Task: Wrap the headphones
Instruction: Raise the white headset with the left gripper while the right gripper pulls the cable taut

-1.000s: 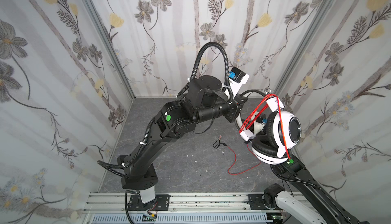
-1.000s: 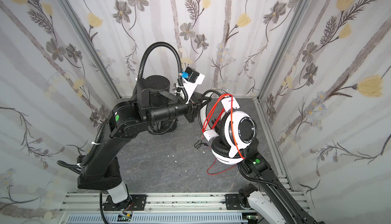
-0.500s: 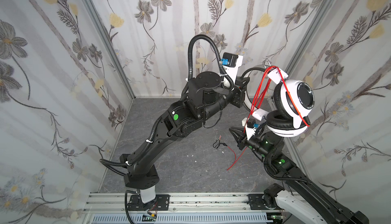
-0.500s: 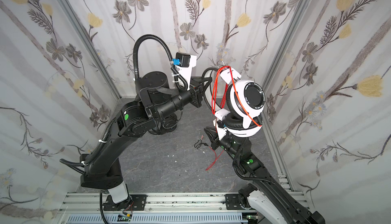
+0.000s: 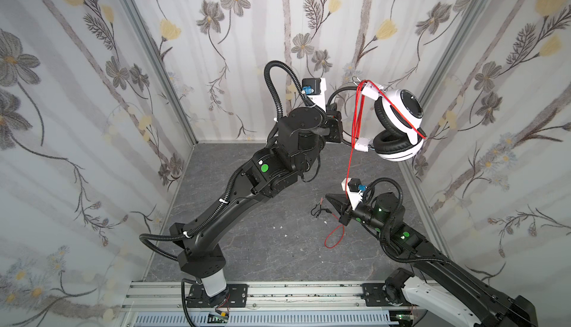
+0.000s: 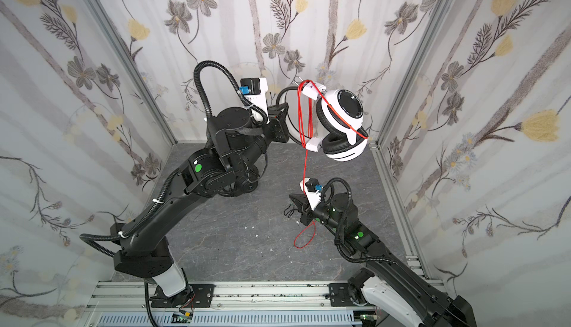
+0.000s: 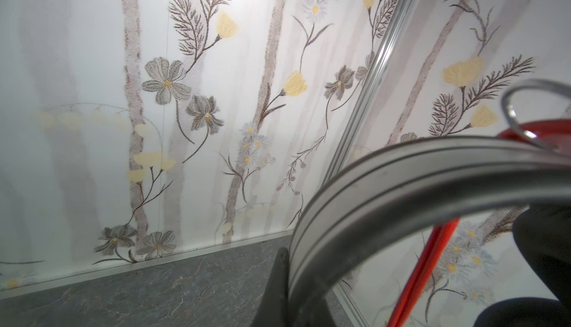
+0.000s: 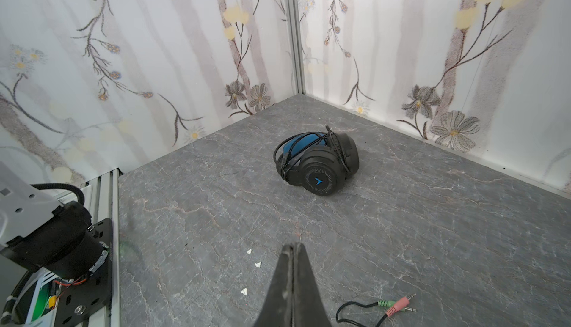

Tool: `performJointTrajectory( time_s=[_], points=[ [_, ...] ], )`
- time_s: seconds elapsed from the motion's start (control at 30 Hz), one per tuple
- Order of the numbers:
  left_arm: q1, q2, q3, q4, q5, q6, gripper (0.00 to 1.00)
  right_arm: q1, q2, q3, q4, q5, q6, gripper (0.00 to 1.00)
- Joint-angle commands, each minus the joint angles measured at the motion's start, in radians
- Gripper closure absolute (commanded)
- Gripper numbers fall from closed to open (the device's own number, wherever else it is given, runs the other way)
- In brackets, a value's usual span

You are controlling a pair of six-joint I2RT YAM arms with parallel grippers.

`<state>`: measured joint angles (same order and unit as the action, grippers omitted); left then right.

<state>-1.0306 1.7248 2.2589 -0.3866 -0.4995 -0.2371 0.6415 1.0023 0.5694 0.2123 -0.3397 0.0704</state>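
In both top views the left gripper [image 5: 341, 132] is clamped on the white headphones [image 5: 398, 118], held aloft at 2 o'clock over the grey floor [image 5: 262, 248]. The red cable [image 5: 350, 161] loops over them and hangs down to 5 o'clock, beside the low right gripper [image 5: 332, 200]

Left wrist view: their headband [image 7: 401, 186] crosses close against one finger [image 7: 276, 279]

Right wrist view: the right gripper's jaws are pressed together. The black headphones [image 8: 318, 165] lie on the floor near a wall corner, and the plugs [image 8: 398, 305] lie near the gripper
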Motion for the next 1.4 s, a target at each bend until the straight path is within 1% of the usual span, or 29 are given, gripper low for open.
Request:
performJointTrajectory(
  time_s=[0.0, 0.17, 0.27, 0.37, 0.47, 0.57, 0.77, 0.9, 1.03, 1.2, 1.3, 1.37],
  points=[
    [0.017, -0.026, -0.024, 0.151, -0.07, -0.069, 1.0, 0.022, 0.008, 0.021, -0.031, 0.02, -0.04, 1.0],
    [0.052, -0.074, -0.109, 0.165, -0.124, -0.062, 1.0, 0.073, 0.009, 0.051, -0.077, 0.054, -0.073, 1.0],
    [0.071, -0.096, -0.158, 0.151, -0.179, -0.04, 1.0, 0.103, 0.012, 0.077, -0.113, 0.076, -0.088, 1.0],
    [0.079, -0.106, -0.204, 0.133, -0.251, 0.006, 1.0, 0.131, 0.009, 0.117, -0.165, 0.107, -0.107, 1.0],
    [0.084, -0.115, -0.256, 0.118, -0.292, 0.044, 1.0, 0.144, 0.011, 0.155, -0.205, 0.125, -0.117, 1.0],
    [0.083, -0.094, -0.27, 0.036, -0.345, 0.064, 1.0, 0.144, 0.014, 0.171, -0.223, 0.13, -0.117, 1.0],
    [0.091, -0.069, -0.356, -0.074, -0.4, 0.065, 1.0, 0.145, 0.035, 0.317, -0.317, 0.139, -0.144, 1.0],
    [0.108, -0.081, -0.431, -0.119, -0.398, 0.009, 1.0, 0.145, 0.033, 0.402, -0.378, 0.151, -0.167, 1.0],
    [0.131, -0.118, -0.485, -0.104, -0.313, -0.078, 1.0, 0.145, 0.028, 0.398, -0.372, 0.133, -0.158, 1.0],
    [0.184, -0.159, -0.481, -0.156, -0.24, -0.277, 1.0, 0.159, 0.027, 0.359, -0.373, 0.12, -0.149, 1.0],
    [0.227, -0.2, -0.504, -0.13, -0.171, -0.404, 1.0, 0.176, 0.018, 0.332, -0.368, 0.117, -0.148, 1.0],
    [0.243, -0.22, -0.508, -0.101, -0.137, -0.449, 1.0, 0.18, 0.016, 0.318, -0.366, 0.117, -0.149, 1.0]
  ],
)
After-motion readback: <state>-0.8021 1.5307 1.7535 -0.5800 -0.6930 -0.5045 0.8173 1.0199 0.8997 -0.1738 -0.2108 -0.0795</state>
